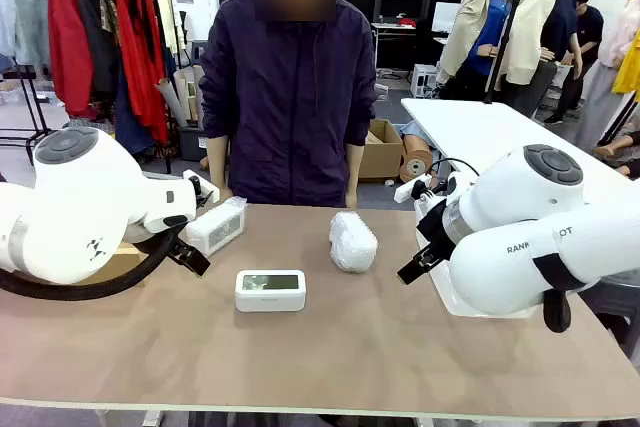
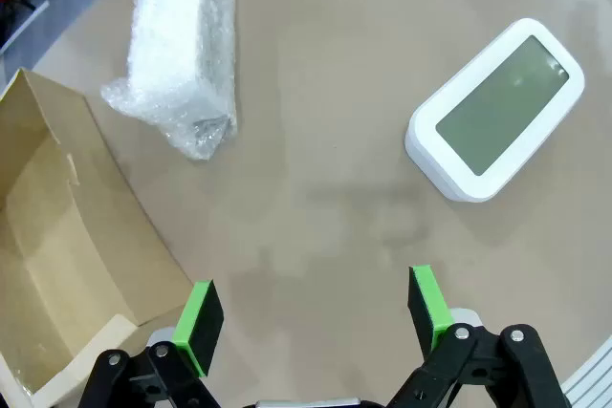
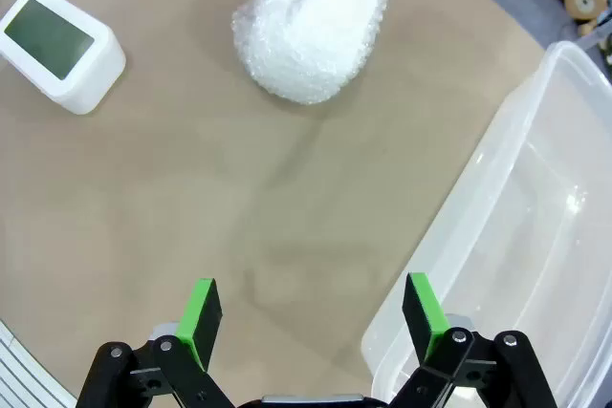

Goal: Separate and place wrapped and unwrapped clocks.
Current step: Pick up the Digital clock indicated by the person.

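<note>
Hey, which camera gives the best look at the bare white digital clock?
The left wrist view: the bare white clock is large, whole, with its screen facing the camera. The front view shows it small and foreshortened; the right wrist view has it in a corner.

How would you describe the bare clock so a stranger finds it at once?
On the brown table, look near the middle, nearer the front edge than the boxy bundle and the rounded bundle. The bare clock lies there: white with a grey-green screen, no plastic wrap.
</note>
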`<action>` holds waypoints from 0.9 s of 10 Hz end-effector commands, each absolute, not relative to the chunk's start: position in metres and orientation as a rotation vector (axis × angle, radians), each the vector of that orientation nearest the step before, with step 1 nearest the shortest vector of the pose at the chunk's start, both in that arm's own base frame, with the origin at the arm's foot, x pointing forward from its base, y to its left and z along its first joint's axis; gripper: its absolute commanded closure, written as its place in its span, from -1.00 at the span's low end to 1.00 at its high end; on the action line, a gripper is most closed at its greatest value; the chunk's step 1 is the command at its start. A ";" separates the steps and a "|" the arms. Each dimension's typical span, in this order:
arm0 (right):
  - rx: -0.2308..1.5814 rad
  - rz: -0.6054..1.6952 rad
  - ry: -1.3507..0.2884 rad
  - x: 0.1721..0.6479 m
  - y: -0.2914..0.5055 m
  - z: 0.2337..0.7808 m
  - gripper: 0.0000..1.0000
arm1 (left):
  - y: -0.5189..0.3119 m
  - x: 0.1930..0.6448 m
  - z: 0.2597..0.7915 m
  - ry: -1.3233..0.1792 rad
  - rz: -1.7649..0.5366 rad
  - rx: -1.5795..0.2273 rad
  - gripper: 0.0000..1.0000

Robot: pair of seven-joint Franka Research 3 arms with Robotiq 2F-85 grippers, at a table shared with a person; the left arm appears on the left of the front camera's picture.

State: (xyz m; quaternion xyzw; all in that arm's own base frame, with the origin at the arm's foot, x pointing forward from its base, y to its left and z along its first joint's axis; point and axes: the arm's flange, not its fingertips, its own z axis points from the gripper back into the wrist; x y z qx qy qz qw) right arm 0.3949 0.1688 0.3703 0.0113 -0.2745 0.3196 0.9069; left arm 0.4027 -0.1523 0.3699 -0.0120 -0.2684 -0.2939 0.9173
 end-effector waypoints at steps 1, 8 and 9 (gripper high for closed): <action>0.023 0.660 -0.567 0.395 0.169 0.370 -1.00 | -0.152 0.403 0.370 -0.553 -0.605 -0.025 -1.00; 0.023 0.660 -0.567 0.395 0.169 0.370 -1.00 | -0.152 0.403 0.370 -0.553 -0.605 -0.025 -1.00; 0.023 0.660 -0.567 0.395 0.169 0.370 -1.00 | -0.152 0.403 0.370 -0.553 -0.605 -0.025 -1.00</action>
